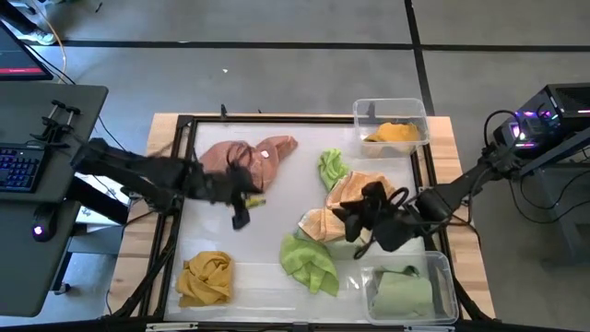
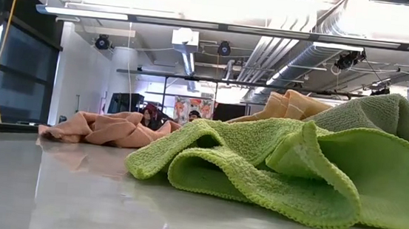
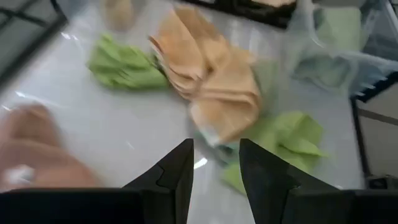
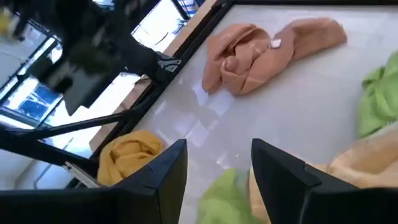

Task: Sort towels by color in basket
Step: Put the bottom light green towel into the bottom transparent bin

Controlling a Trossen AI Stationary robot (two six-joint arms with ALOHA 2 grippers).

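A salmon pink towel (image 1: 249, 157) lies at the table's far left. A mustard yellow towel (image 1: 206, 277) lies at the near left. Peach orange towels (image 1: 353, 190) lie in a pile right of the middle, with one light green towel (image 1: 332, 168) beyond them and another (image 1: 309, 261) nearer. My left gripper (image 1: 243, 216) is open and empty above the bare table between the pink towel and the pile; it also shows in the left wrist view (image 3: 216, 171). My right gripper (image 1: 346, 219) is open and empty above the peach pile's near part; it also shows in the right wrist view (image 4: 217, 171).
A clear bin (image 1: 419, 109) at the far right holds a yellow towel (image 1: 392, 134). A second clear bin (image 1: 444, 267) at the near right holds a light green towel (image 1: 401, 293). A black frame (image 1: 184, 129) runs round the white work surface.
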